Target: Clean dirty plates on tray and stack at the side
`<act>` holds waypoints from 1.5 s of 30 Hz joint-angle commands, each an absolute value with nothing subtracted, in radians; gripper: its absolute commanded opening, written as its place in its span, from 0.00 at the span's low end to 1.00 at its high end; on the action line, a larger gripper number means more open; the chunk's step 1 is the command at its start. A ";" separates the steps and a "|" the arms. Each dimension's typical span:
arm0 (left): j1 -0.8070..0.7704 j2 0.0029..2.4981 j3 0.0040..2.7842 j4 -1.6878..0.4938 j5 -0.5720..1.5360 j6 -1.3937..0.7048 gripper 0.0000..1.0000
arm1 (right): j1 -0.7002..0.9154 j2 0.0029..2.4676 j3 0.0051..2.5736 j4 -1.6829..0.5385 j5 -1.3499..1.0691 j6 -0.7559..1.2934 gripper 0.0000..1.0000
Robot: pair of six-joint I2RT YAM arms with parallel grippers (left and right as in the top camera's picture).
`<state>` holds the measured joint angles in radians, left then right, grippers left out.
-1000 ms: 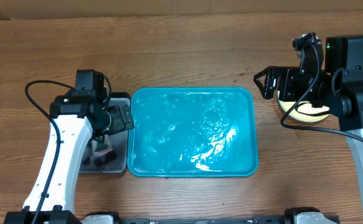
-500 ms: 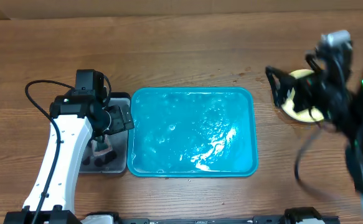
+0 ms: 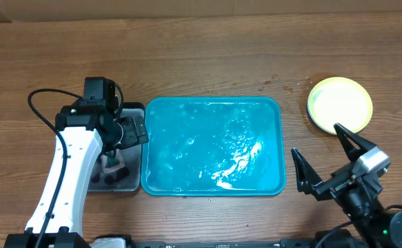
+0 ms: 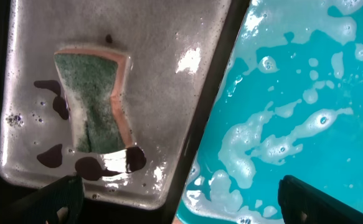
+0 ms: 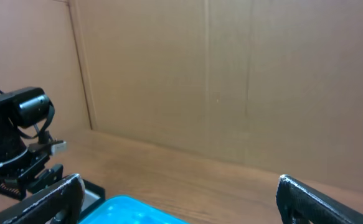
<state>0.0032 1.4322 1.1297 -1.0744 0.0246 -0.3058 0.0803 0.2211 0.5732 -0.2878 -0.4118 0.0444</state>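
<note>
Overhead | right end effector (image 3: 315,138) spread wide | plates (image 3: 340,103): count unclear

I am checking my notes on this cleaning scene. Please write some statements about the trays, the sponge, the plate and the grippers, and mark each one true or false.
1. No plate lies on the turquoise tray. True.
2. The sponge lies in the turquoise tray. False: it lies in the black tray beside it.
3. The right gripper holds a plate. False: it is open and empty.
4. The yellow-green plate lies on the table, to the right of the turquoise tray. True.
5. The left gripper is shut. False: it is open.
</note>
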 commanded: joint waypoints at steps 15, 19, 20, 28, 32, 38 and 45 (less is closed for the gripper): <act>-0.001 1.436 1.140 -1.073 0.019 -0.299 0.99 | 0.083 0.003 0.124 0.142 -0.374 0.114 1.00; -0.001 1.436 1.140 -1.073 0.019 -0.299 1.00 | 0.083 0.003 0.049 0.223 -0.374 0.073 1.00; -0.001 1.436 1.140 -1.073 0.019 -0.299 1.00 | 0.083 0.003 0.027 0.241 -0.367 0.074 1.00; -0.001 1.436 1.140 -1.073 0.019 -0.299 1.00 | 0.082 0.003 0.008 0.094 -0.187 0.075 1.00; -0.001 1.436 1.140 -1.073 0.019 -0.299 1.00 | 0.082 0.003 0.008 -0.028 -0.135 0.075 1.00; -0.001 1.436 1.140 -1.073 0.019 -0.299 1.00 | 0.082 0.003 0.008 -0.077 -0.120 0.074 1.00; -0.001 1.436 1.140 -1.073 0.019 -0.299 1.00 | 0.082 0.003 0.008 -0.073 -0.124 0.078 1.00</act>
<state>0.0032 1.4326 1.1297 -1.0740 0.0246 -0.3058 0.0799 0.0128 0.0181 -0.0788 -0.1375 0.0780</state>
